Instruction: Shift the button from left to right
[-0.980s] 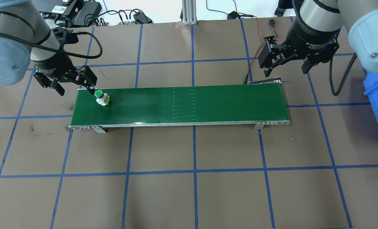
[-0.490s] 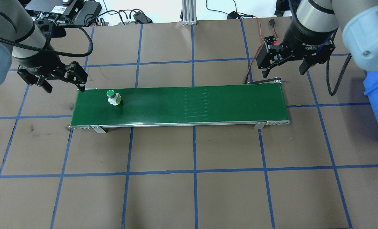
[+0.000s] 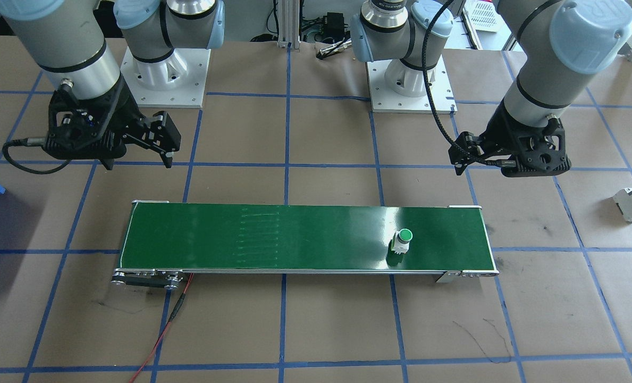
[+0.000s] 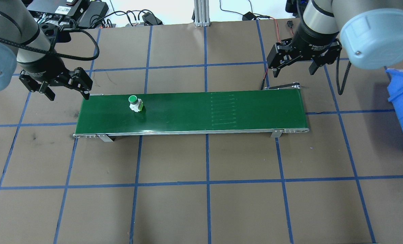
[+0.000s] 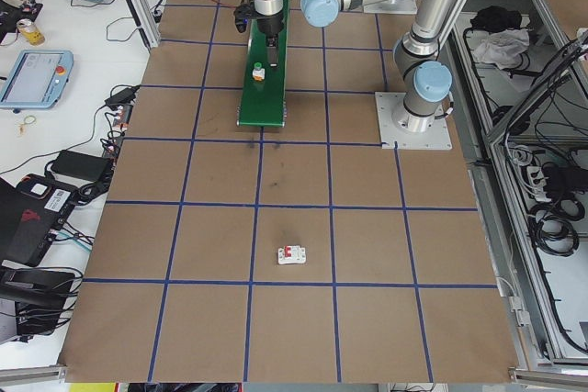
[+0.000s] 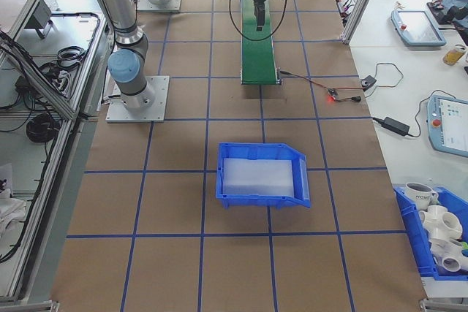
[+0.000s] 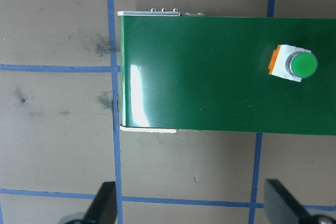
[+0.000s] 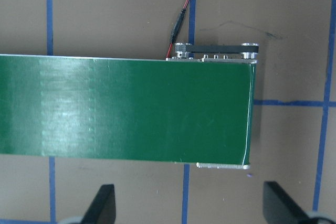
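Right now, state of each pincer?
Left pincer: open, holding nothing, off the belt's left end.
Right pincer: open, holding nothing, behind the belt's right end.

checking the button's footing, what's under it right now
The button stands upright on the green belt, near its left end. Only belt surface shows around its base; the contact patch itself is hidden by its body. Neither gripper touches it.
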You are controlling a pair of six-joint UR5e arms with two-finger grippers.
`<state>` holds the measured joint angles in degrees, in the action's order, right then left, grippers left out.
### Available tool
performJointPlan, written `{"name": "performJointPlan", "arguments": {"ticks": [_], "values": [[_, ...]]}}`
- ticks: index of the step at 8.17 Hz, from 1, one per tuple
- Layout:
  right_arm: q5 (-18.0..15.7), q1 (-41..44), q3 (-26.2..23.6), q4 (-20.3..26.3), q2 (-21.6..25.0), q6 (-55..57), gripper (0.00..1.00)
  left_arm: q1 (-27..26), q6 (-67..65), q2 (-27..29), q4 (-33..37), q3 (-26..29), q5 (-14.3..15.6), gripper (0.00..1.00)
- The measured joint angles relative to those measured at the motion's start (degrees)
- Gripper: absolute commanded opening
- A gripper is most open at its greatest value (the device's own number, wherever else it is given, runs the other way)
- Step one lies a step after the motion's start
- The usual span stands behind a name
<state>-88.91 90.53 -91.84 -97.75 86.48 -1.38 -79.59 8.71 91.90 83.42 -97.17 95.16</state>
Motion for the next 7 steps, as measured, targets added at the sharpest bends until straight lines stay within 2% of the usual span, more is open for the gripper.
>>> {"name": "performJointPlan", "arguments": {"ticks": [2,7], "values": [[0.4,0.0,0.0,-6.1,-4.2,0.2,1.00,0.1,0.1,0.8,-0.2,0.0,-0.1,1.00],[0.7,-0.1,-2.5,-10.0,-9.5,0.5,0.99,0.1,-0.2,2.3,-1.8,0.0,-0.1,1.00]]}}
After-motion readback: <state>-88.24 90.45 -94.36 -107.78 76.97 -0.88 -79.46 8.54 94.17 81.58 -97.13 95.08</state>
